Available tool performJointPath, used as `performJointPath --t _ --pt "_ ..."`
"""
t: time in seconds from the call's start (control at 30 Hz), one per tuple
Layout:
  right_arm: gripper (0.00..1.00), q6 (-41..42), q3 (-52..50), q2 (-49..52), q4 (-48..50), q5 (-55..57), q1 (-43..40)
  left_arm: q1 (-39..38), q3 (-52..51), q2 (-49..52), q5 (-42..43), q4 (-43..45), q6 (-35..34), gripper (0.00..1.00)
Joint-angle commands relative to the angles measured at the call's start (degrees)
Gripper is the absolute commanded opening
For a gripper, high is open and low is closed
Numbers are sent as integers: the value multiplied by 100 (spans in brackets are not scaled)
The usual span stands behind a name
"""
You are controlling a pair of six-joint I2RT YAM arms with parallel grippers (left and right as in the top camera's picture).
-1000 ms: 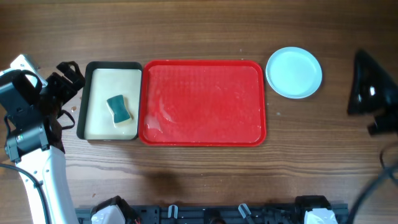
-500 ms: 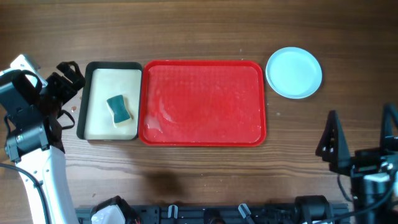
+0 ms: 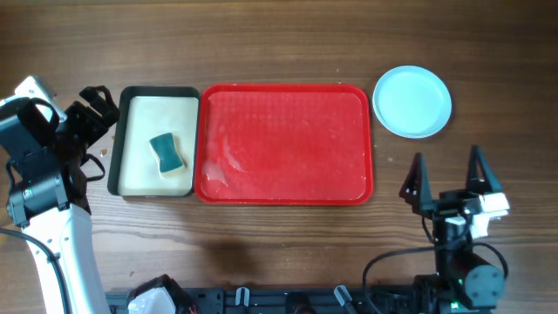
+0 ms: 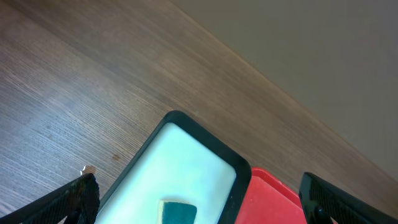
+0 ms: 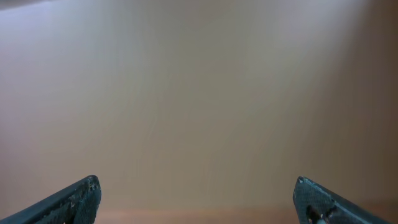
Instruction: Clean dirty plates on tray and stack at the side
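Note:
The red tray [image 3: 286, 185] lies in the middle of the table with nothing on it; its corner shows in the left wrist view [image 4: 264, 198]. A pale plate [image 3: 412, 101] sits on the wood to the tray's right; whether more plates lie under it I cannot tell. My left gripper [image 3: 98, 105] is open and empty at the far left, beside the black-rimmed tray. My right gripper [image 3: 448, 177] is open and empty near the front right, below the plate. The right wrist view shows only a pale, blurred background between its open fingertips [image 5: 73, 202].
A black-rimmed tray with a cream inside [image 3: 150, 180] stands left of the red tray and holds a teal sponge [image 3: 166, 153]; both show in the left wrist view, tray rim [image 4: 214, 146], sponge [image 4: 178, 211]. A small crumb [image 4: 89, 169] lies on the wood.
My right arm has drawn back from the right edge by the plate to the front right of the table, gripper open. The left arm, trays and plate have not moved.

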Motion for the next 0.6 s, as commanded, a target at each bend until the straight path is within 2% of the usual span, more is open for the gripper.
performJointPath --t 0.0,0.07,0.2,0.57 --pt "100 122 -90 -98 -660 59 -31 31 48 17 50 13 -50 100" --pt "100 -46 -90 -98 -1202 44 -28 31 48 17 50 13 -50 100" --pt "100 -1071 -90 -98 -2159 -374 -28 31 48 17 50 13 -50 100" --pt "100 -1056 -90 -87 -2140 -372 -26 31 48 17 50 13 -50 100"
